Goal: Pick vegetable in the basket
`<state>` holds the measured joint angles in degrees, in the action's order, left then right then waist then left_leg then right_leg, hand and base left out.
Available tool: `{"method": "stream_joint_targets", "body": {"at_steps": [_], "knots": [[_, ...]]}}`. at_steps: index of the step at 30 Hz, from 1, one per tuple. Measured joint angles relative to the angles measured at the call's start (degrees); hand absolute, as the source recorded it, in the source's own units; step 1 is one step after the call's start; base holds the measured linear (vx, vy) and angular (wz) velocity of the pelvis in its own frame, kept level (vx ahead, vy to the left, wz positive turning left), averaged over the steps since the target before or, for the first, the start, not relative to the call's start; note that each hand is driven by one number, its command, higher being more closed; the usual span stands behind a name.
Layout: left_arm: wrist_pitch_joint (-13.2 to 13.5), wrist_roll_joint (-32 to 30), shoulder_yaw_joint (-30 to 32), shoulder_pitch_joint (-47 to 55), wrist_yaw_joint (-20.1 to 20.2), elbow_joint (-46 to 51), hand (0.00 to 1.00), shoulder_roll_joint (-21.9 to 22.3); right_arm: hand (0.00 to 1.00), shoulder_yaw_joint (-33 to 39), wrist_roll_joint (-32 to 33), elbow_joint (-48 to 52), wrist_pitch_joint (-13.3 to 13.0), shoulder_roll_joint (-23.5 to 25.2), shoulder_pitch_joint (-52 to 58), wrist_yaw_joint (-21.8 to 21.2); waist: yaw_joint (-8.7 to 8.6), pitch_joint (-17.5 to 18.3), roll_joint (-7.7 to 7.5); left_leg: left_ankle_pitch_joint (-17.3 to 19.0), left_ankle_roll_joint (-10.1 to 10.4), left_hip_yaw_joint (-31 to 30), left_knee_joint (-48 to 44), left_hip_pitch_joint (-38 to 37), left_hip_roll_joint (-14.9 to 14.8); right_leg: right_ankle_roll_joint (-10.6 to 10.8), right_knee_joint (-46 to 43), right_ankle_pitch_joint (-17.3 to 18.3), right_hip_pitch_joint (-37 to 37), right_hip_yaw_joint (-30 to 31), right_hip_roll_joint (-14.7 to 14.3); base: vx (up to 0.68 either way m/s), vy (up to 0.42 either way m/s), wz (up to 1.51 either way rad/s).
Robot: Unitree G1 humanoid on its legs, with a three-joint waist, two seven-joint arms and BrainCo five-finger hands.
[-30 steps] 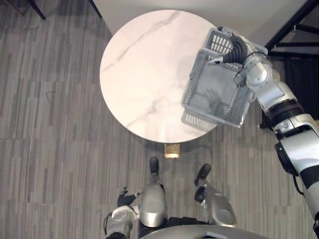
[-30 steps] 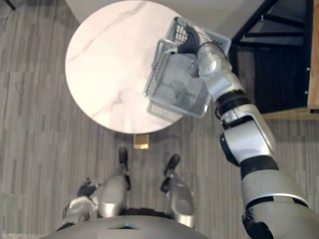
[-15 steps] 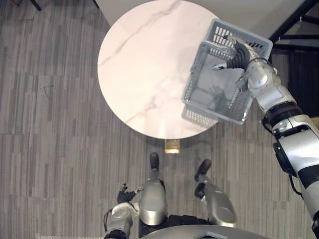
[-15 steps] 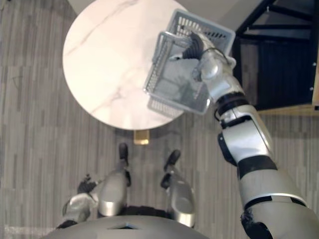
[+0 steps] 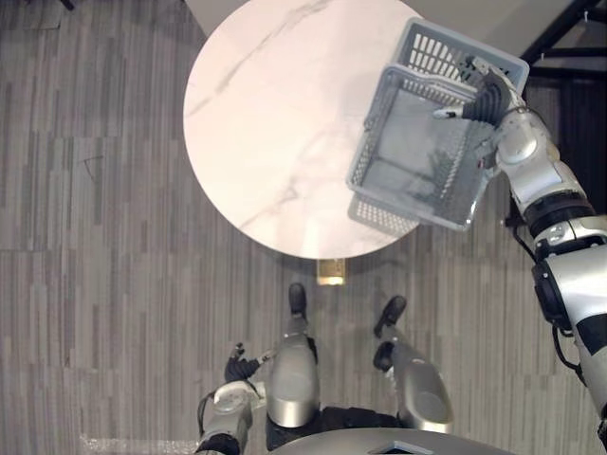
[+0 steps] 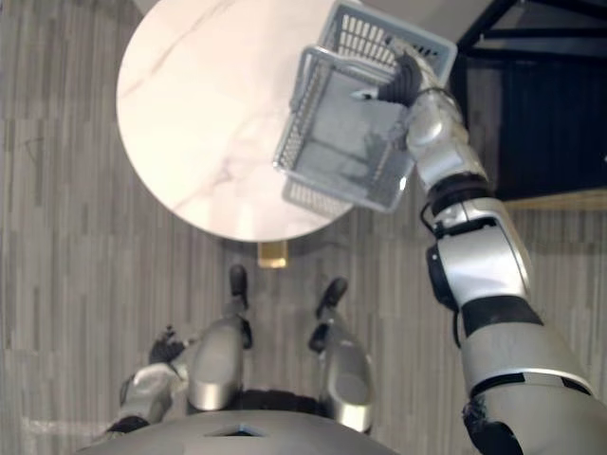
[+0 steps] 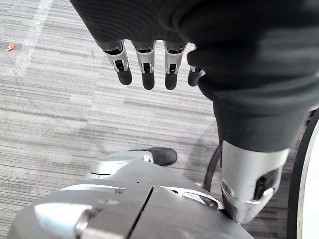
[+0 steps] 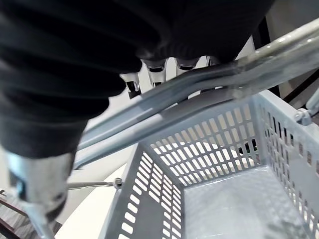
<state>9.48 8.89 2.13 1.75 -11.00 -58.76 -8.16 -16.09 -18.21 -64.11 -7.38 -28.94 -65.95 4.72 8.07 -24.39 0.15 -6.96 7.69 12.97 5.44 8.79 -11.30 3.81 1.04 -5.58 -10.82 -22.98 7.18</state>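
My right hand [image 5: 488, 95] is shut on the handle [image 8: 199, 82] of a grey plastic basket [image 5: 368, 133]. It holds the basket tilted above the right edge of a round white marble table [image 5: 275, 123]. The basket's inside [image 8: 234, 199] looks empty, and I see no vegetable on the table. The right wrist view shows my fingers curled over the two grey handle bars. My left hand [image 5: 235, 365] hangs low beside my leg, its fingers [image 7: 144, 64] relaxed and holding nothing.
A dark metal frame [image 5: 569, 38] stands at the back right, close behind the basket. A small yellowish block [image 5: 330, 273] sits on the grey plank floor at the table's near edge.
My right hand has carried the basket a little to the right and farther away along the table's right edge. The left hand has stayed by my leg.
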Motion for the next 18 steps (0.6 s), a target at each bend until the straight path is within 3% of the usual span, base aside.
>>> {"method": "stream_joint_targets", "body": {"at_steps": [11,12,18], "knots": [[0.0,-0.01,-0.68,-0.35,-0.01,0.09,0.0,0.02,0.0,-0.64,-2.27,0.17,-0.36,-0.9,-0.23,0.06,0.04,-0.51,0.92,-0.04,-0.03,0.05,0.01,0.18,0.08,0.18,0.07,-0.11,-0.21,-0.11,0.17,0.0,0.0,0.0],[0.0,-0.01,-0.68,-0.37,-0.01,0.09,0.0,0.02,1.0,-0.91,-2.33,0.2,-0.39,-1.04,-0.23,0.07,0.04,-0.51,0.93,-0.04,-0.03,0.05,0.01,0.21,0.08,0.18,0.08,-0.12,-0.23,-0.12,0.17,0.0,0.0,0.0],[0.01,0.0,-0.66,-0.48,0.0,0.11,0.0,0.02,1.0,-4.62,-5.9,0.87,-0.75,-2.36,-0.67,-0.13,0.04,-0.52,0.96,-0.12,-0.09,0.08,0.0,0.97,0.14,0.31,0.1,-0.21,-1.04,-0.12,0.23,0.03,0.003,0.0]]}}
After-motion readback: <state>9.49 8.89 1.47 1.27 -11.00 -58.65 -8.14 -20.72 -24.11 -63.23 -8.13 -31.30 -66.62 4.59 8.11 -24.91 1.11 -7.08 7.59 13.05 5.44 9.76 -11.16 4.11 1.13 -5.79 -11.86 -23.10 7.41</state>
